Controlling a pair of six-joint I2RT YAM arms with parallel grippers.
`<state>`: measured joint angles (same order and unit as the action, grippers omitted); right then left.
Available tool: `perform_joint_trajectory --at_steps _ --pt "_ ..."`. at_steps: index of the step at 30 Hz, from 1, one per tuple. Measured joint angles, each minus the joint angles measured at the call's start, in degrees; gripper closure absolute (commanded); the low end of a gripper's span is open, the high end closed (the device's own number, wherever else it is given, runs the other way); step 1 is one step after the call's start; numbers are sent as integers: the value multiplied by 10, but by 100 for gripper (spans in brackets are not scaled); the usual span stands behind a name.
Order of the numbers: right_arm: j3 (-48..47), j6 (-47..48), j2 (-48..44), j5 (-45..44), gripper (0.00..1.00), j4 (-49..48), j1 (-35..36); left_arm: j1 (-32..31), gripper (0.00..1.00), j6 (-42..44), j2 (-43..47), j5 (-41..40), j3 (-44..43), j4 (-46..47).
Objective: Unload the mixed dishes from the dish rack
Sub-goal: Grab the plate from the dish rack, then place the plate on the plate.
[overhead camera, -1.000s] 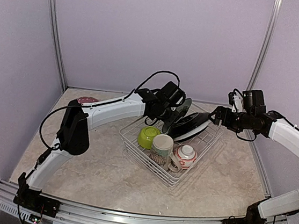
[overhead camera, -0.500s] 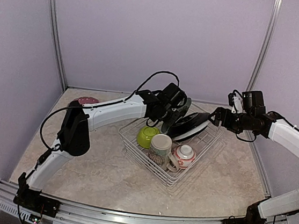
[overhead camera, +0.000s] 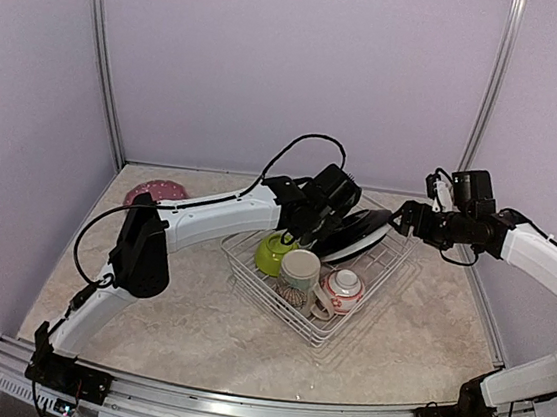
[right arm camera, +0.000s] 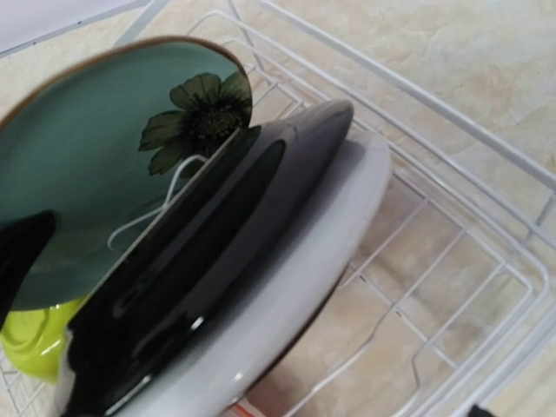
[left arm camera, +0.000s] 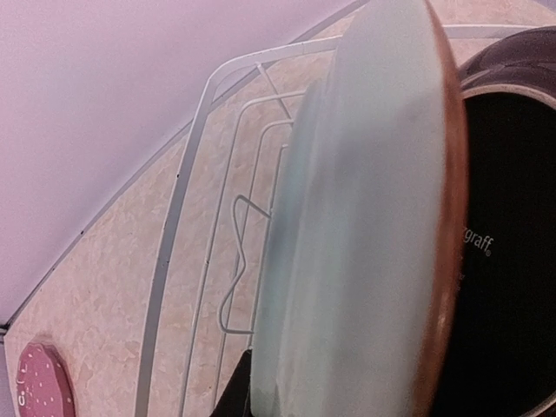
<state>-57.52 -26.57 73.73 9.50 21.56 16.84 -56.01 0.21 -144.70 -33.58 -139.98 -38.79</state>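
Observation:
The white wire dish rack (overhead camera: pixel 268 296) holds a pale green plate (left arm camera: pixel 365 217), a black plate (overhead camera: pixel 357 225) and a white plate (overhead camera: pixel 367 241) leaning together at its far side. A lime-green bowl (overhead camera: pixel 273 255), a cream mug (overhead camera: pixel 302 269) and a white-and-red small bowl (overhead camera: pixel 346 289) sit in front of them. My left gripper (overhead camera: pixel 320 213) is shut on the pale green plate's rim, with one finger (left arm camera: pixel 228 393) on its back and one on its flowered face (right arm camera: pixel 95 174). My right gripper (overhead camera: pixel 400 220) hovers open beside the black and white plates' far edge.
A red dotted plate (overhead camera: pixel 154 192) lies on the table at the far left, outside the rack. Purple walls with metal posts close in the back and both sides. The left arm's cable loops above the rack.
My left gripper has shifted a little to the right and lower over the rack, and the pale green plate has tilted with it. The right arm has not moved.

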Motion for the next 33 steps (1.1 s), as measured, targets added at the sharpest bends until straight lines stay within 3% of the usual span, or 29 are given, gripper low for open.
perform_joint_trajectory --at_steps 16,25,29,33 --pt "1 -3 -24 -19 9 0 0 -18 100 24 49 -30 2 2" --pt "1 -5 -24 -23 9 0 0 -10 100 -16 98 -38 3 -3" --pt "1 -6 -24 -23 9 0 0 16 100 -91 122 27 18 -43" --pt "2 -7 -24 -24 9 -1 0 86 100 -185 198 159 114 -59"
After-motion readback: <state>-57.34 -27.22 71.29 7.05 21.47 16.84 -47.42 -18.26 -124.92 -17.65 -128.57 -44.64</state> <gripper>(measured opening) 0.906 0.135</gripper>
